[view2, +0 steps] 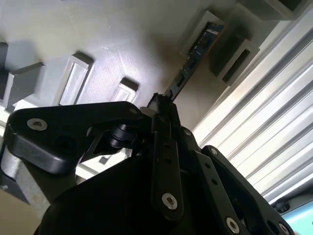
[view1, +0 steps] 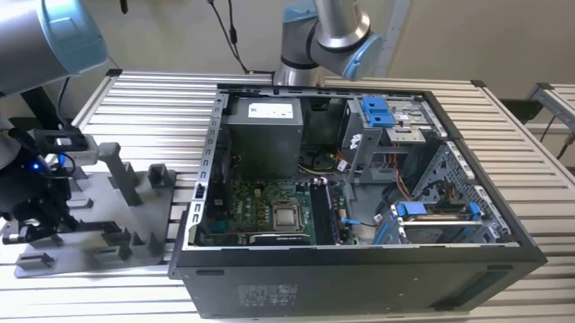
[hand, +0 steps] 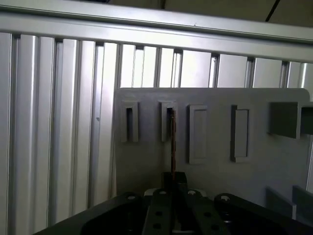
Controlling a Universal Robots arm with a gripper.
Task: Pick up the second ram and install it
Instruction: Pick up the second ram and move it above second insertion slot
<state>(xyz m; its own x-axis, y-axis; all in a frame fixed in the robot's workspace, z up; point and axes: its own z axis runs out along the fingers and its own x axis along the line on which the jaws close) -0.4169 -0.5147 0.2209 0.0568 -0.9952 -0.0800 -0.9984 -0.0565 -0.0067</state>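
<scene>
The second ram (view2: 195,54) is a thin dark stick standing on edge, its far end in a slotted post of the grey holder tray (view2: 98,44). In the first wrist view the second ram (hand: 172,139) is seen edge-on, running from a tray (hand: 146,161) slot down to my gripper (hand: 174,177). The gripper (view2: 161,102) is shut on the stick's near end. In the exterior view the gripper (view1: 38,222) hangs low over the tray (view1: 134,229) at the exterior view's left.
An open computer case (view1: 359,289) lies at the centre and right, with the motherboard (view1: 269,202) and its memory slots (view1: 325,212) inside. Upright posts (view1: 117,171) rise from the tray. The ribbed metal table (view1: 144,108) runs all around.
</scene>
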